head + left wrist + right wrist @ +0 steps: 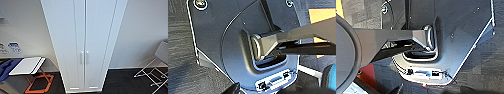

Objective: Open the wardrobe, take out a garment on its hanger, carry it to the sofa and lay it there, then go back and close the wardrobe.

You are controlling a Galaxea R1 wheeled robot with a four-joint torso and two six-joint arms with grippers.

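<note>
I stand in front of the wardrobe (84, 45). Both its doors are shut, so nothing looks done yet; everything seems left to do. I cannot tell if my pincers are open or closed.

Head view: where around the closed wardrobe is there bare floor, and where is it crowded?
Bare dark floor lies between the wardrobe and the folding chair. The other side is crowded: a white-topped folding table, an orange frame on the floor beneath it, and blue fabric beside it.

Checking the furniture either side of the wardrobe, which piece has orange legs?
The white-topped folding table left of the tall white wardrobe; the grey chair opposite has white legs.
</note>
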